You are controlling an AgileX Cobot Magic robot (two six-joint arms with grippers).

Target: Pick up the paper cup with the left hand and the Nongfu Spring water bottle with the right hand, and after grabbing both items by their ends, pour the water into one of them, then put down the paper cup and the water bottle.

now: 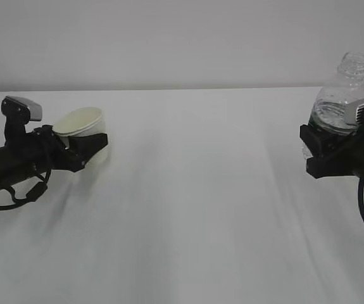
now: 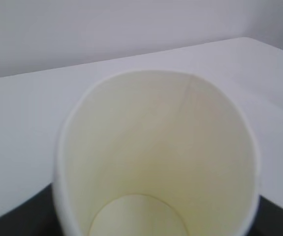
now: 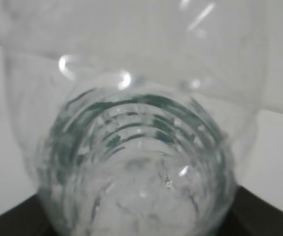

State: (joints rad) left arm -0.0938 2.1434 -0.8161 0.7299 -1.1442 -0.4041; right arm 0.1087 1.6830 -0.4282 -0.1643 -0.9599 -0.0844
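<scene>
Above the white desk (image 1: 188, 209), left hand (image 1: 87, 151) grips tilted white paper cup (image 1: 83, 126); right hand (image 1: 324, 149) clamps clear ribbed bottle (image 1: 341, 95), label hidden, arm cut off.

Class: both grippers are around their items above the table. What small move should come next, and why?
Probably carry the paper cup in the left hand toward the bottle. The cup sits between its fingers, looks empty inside, and tilts slightly. The right hand already grips the Nongfu Spring water bottle.
</scene>
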